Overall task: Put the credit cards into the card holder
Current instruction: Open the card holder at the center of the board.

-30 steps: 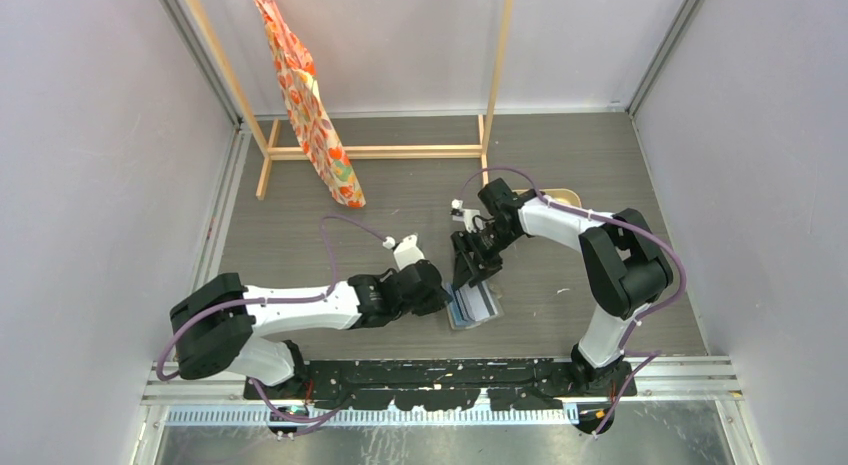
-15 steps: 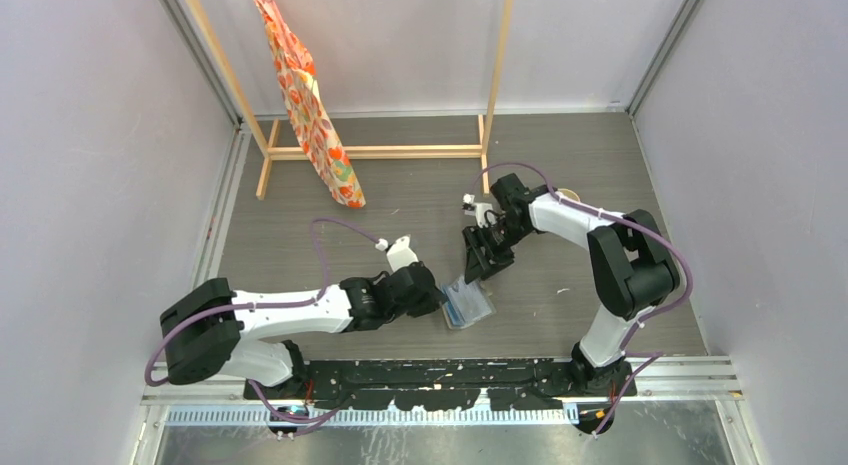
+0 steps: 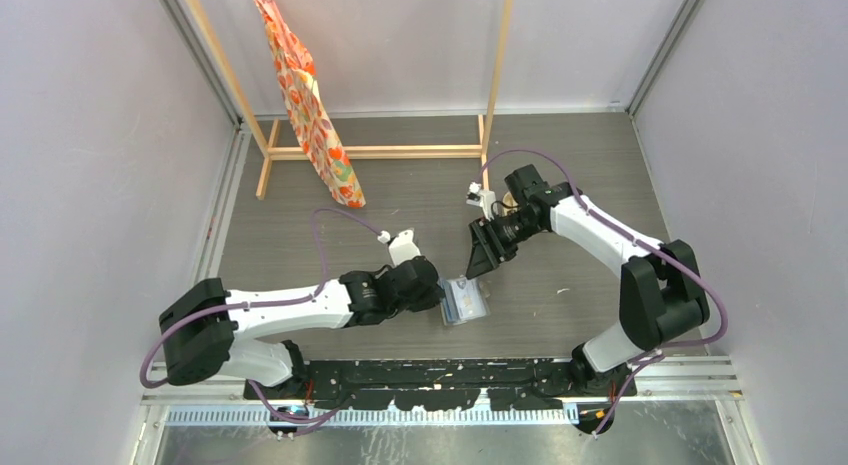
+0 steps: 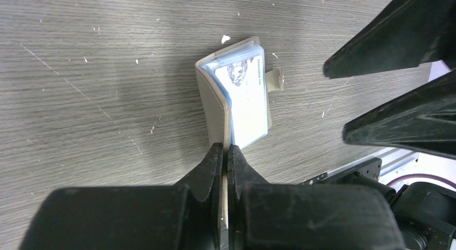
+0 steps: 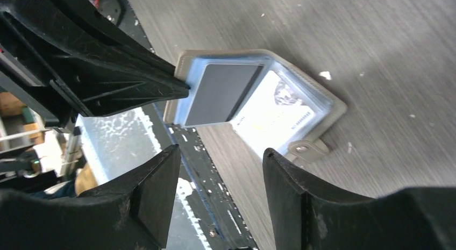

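Your left hand (image 4: 222,149) clamps the card holder (image 3: 466,302), lying near six o'clock from your open, empty right hand (image 3: 478,262).

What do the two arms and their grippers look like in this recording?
Both the left arm and the right arm have white links, black joints and looping purple cables. The left gripper and the right gripper are black, tapering to narrow tips.

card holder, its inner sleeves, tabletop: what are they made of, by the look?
card holder: matte grey-beige cover, soft fold at the spine, likely faux leather or fabric.
inner sleeves: glossy clear bluish plastic; a printed card shows through.
table: matte grey wood-grain, scratched; probably laminate.
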